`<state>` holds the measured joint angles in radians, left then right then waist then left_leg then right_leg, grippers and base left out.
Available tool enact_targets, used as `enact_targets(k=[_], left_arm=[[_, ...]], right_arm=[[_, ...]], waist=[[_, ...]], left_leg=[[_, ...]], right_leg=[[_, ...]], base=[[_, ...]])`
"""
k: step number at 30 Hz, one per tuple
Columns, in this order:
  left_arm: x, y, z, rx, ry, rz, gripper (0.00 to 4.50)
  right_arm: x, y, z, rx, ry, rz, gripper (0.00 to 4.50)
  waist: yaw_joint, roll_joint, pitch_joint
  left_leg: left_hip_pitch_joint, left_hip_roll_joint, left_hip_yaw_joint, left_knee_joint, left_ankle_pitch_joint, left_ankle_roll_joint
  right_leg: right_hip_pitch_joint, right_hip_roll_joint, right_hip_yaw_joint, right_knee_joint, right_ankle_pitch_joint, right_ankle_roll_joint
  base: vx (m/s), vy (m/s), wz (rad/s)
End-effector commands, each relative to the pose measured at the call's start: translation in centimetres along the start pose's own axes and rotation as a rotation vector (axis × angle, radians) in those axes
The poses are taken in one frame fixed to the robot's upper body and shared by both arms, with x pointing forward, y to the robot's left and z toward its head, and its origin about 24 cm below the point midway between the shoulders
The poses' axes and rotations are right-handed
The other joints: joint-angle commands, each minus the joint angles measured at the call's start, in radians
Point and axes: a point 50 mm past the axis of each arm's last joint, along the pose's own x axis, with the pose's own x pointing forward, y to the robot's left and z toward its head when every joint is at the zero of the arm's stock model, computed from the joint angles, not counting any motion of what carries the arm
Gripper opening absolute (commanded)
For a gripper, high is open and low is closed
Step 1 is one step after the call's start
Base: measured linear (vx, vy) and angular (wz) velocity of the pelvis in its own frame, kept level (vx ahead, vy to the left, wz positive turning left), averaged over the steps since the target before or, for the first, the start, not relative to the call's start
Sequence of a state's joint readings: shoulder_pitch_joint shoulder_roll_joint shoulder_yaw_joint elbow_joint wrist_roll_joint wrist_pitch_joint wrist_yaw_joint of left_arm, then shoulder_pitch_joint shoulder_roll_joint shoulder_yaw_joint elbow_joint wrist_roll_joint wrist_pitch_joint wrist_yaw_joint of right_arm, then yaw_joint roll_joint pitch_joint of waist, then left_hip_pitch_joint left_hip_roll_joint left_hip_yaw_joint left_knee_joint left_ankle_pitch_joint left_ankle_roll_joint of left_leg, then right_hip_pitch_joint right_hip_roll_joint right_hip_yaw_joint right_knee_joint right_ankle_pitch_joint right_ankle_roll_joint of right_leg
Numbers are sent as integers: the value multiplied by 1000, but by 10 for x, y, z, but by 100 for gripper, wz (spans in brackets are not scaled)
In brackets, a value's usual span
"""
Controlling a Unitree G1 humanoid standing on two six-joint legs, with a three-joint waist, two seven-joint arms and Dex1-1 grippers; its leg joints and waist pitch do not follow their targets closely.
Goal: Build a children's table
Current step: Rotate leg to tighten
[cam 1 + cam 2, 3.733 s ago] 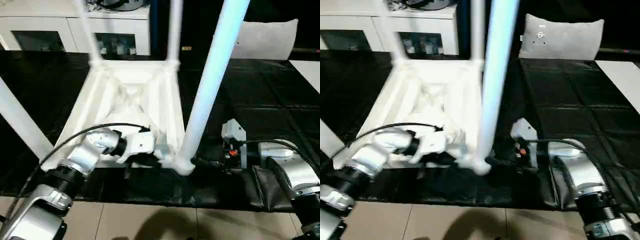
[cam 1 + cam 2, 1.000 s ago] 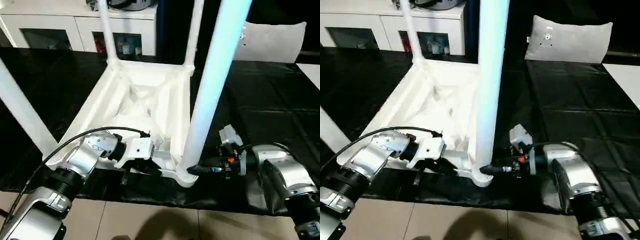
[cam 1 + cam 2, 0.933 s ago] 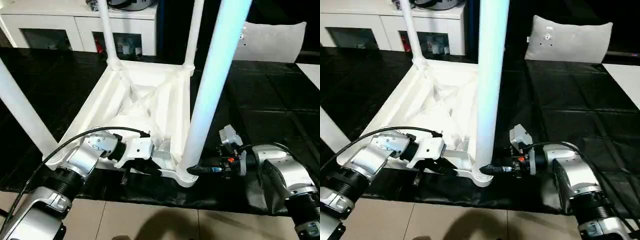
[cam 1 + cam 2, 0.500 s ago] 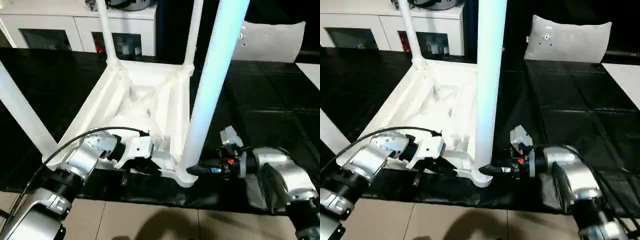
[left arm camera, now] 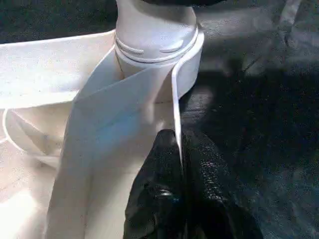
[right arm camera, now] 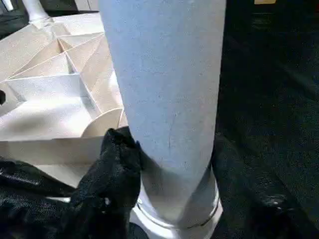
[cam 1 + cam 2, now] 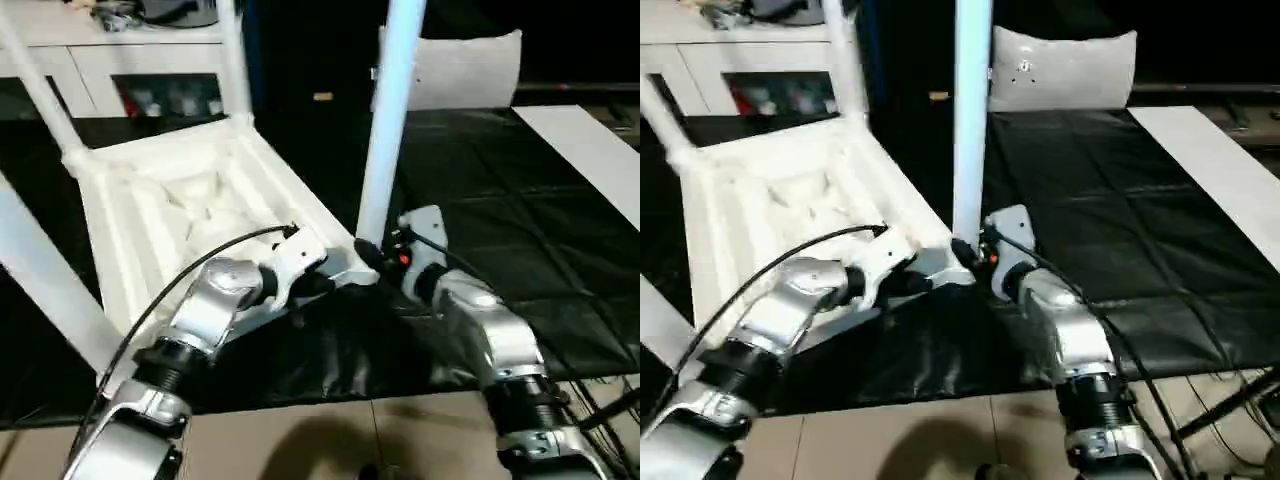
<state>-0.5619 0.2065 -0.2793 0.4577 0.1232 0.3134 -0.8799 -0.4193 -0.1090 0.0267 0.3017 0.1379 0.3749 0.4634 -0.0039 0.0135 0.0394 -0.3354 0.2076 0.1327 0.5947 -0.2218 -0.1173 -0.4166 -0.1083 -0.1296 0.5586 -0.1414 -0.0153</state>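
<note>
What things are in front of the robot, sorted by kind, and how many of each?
Table top: 1
Legs: 4
Grippers: 2
Pillow: 1
Cabinet: 1
Total: 9

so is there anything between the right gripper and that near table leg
No. The right gripper already has its fingers on either side of the near leg, at its base by the corner socket.
</note>
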Motion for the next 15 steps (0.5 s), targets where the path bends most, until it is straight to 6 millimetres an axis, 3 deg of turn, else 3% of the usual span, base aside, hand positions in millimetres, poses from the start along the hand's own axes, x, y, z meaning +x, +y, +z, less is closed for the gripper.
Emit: enact_targets(k=[1, 2, 3, 6, 7, 11, 15], left_arm=[[13, -21, 24, 100, -69, -138, 0], [12, -20, 22, 102, -62, -134, 0], [10, -18, 18, 108, -40, -123, 0], [7, -15, 13, 112, -17, -109, 0], [6, -14, 12, 114, -14, -109, 0], [-3, -8, 2, 149, 19, -138, 0], [-9, -6, -3, 197, 46, -198, 0]], right_arm=[[-2, -1, -5, 3, 10, 6, 266], [-3, -1, -5, -1, 7, 11, 278], [-8, -3, -4, -4, -8, 24, 290], [-13, -8, -3, -7, -22, 28, 309], [-14, -9, -3, -13, -22, 35, 317], [-35, -27, -1, -84, -18, 161, 354], [-49, -39, 5, -143, 2, 257, 389]], waist=[[15, 0, -63], [20, -6, -64], [39, -1, -66], [56, -4, -70], [59, -4, -70], [74, -4, -68], [73, -9, -63]], left_leg=[[-20, 4, 16, -79, -192, 68], [-19, 3, 20, -76, -166, 73], [-9, 6, 29, -71, -108, 95], [-23, 2, 27, -66, -22, 114], [-22, 1, 28, -64, -7, 121], [-21, 3, 29, -64, -34, 131], [-23, 3, 29, -69, -109, 108]], right_leg=[[65, -31, 39, -63, -354, -134], [65, -29, 43, -58, -316, -151], [58, -26, 53, -44, -224, -204], [73, -27, 57, -21, -116, -231], [72, -28, 59, -17, -95, -238], [76, -29, 58, -22, -129, -233], [78, -31, 56, -37, -266, -187]], base=[[53, -6, 10], [53, -6, 10], [64, -17, 15], [63, -17, 7], [0, 0, 0], [0, 0, 0], [0, 0, 0]])
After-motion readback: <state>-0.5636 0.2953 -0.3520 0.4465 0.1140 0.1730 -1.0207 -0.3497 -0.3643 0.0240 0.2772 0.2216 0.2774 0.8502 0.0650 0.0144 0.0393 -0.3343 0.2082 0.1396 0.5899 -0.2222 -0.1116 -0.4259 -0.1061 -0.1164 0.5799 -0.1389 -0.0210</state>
